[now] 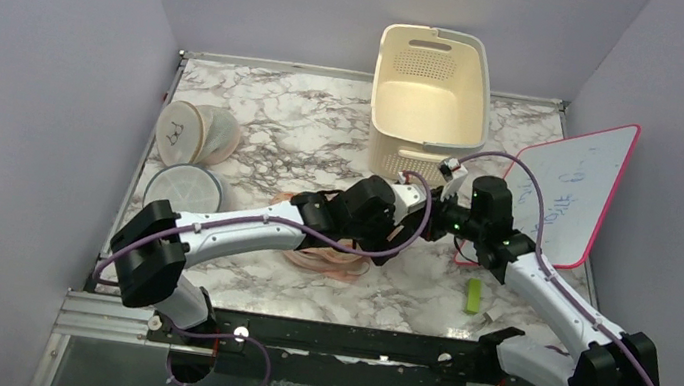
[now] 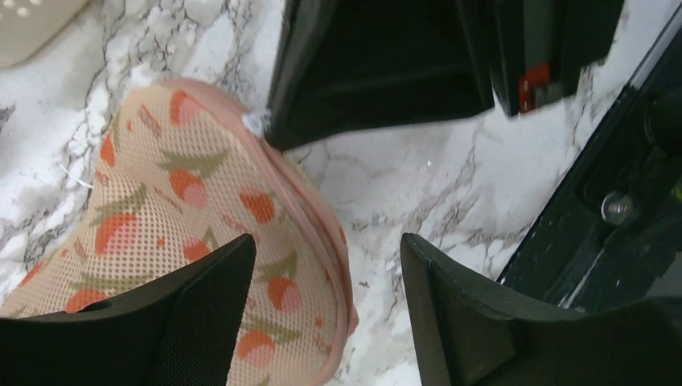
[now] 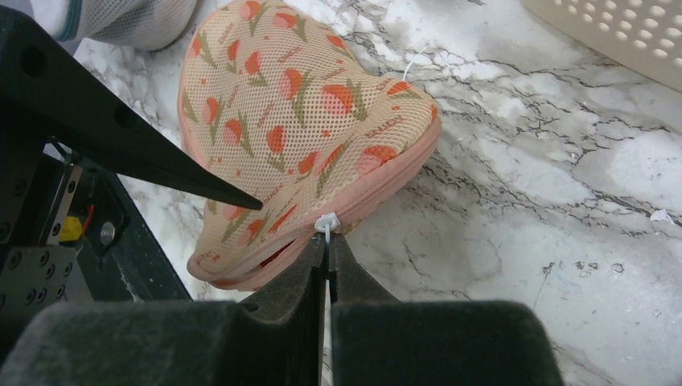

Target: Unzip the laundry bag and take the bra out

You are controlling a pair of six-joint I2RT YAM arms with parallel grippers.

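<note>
From above, the flat peach-orange mesh laundry bag with carrot-like motifs [image 1: 333, 263] is mostly hidden under the two black-and-white arms, with only a peach sliver showing near the middle of the marble worktop [image 1: 276, 133], nearer its front edge than its far one. The right wrist view shows the bag whole, bulging upward, with its pink zipped rim facing the camera. There the right gripper [image 3: 328, 259] is clenched on the small white zip pull [image 3: 326, 223] at that rim. The left wrist view shows the left gripper [image 2: 326, 241] released, with one black finger [image 2: 185, 322] over the printed mesh and the other over bare marble just past the rim. Whether either finger touches cannot be told. The top view takes in the cream perforated plastic basket [image 1: 429, 99] at the far edge, the pink-framed whiteboard [image 1: 576, 191] lying aslant over the right edge, the round white mesh cases [image 1: 190, 156] by the left edge and the small green block [image 1: 473, 295] toward the front right. The whiteboard carries faint blue handwriting and the bag has tiny printed words between its motifs, both too small to read. Bare marble lies between bag and basket, across the far left corner and from the bag toward the green block.
</note>
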